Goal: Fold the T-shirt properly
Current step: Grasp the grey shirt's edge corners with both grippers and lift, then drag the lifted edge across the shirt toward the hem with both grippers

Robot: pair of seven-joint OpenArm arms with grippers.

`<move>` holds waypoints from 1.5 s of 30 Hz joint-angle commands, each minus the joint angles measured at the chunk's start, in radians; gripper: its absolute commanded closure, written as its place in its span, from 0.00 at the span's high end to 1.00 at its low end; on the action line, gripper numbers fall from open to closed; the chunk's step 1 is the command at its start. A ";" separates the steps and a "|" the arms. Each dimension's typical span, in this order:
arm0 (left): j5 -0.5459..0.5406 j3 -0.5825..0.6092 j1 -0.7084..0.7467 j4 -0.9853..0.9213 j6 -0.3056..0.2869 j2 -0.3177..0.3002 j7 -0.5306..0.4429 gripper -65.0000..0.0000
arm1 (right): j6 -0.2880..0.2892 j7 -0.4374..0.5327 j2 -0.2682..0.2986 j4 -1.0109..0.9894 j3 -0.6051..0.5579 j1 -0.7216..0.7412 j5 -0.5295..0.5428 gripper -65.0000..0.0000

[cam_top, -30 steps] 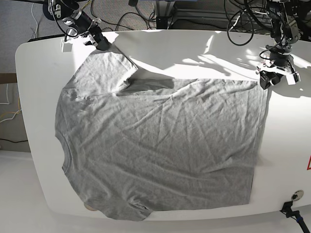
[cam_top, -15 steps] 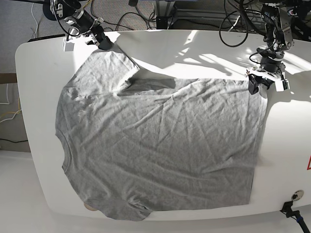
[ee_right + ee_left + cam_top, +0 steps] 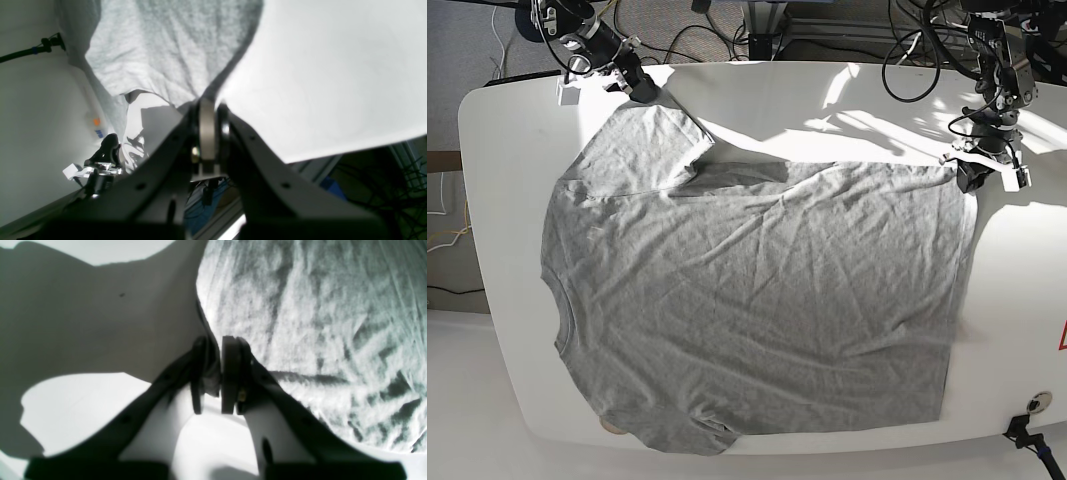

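The T-shirt (image 3: pixel 747 300) is soft, light cotton with no stiffness of its own, so expect it to sag and drag wherever you are not holding it, and to bunch if you pull one end ahead of the other. Corners and hems are the places to hold, and you have one of them. Your left gripper (image 3: pixel 213 373) is closing its jaws on a small fold of fabric at the hem corner; the wrist view shows dark cloth between the pads. Your right gripper (image 3: pixel 208 133) is pinched shut on the edge of the sleeve, where the cloth narrows to a point right at the jaws. The right gripper's bite looks shallow to me, so a sharp tug could slip the fabric out.

The shirt lies spread flat on the white desk (image 3: pixel 777 100), neck toward the base view's left and bottom hem toward its right. It is heather grey and heavily wrinkled, with creases running across the body. The face turned up is plain, with no print showing. The far sleeve (image 3: pixel 642 145) fans out toward the right gripper, with a small tuck of cloth folded beside it. The near sleeve hangs slightly over the desk's front edge. Strong sunlight throws hard shadows across the far side.
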 commanded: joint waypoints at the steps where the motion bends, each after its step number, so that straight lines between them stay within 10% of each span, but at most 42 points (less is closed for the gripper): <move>1: -0.007 -0.007 -0.009 0.014 -0.004 -0.016 -0.021 0.00 | 0.019 0.001 0.008 0.013 0.004 -0.006 0.016 0.00; 24: -0.011 -0.045 0.412 0.419 -0.010 -0.013 -0.021 0.00 | 0.026 0.001 0.016 0.286 0.067 -0.290 0.022 0.00; 30: -0.013 -0.134 0.533 0.514 -0.010 -0.010 -0.023 0.00 | 0.105 0.001 0.016 0.305 0.126 -0.368 0.025 0.00; 40: -0.060 -0.153 0.373 0.509 -0.010 -0.015 -0.015 0.00 | 0.105 0.001 0.107 0.300 0.124 -0.184 0.141 0.00; 45: -0.062 -0.153 0.208 0.508 -0.010 -0.010 0.196 0.00 | 0.102 0.001 0.116 0.298 0.123 -0.074 0.141 0.00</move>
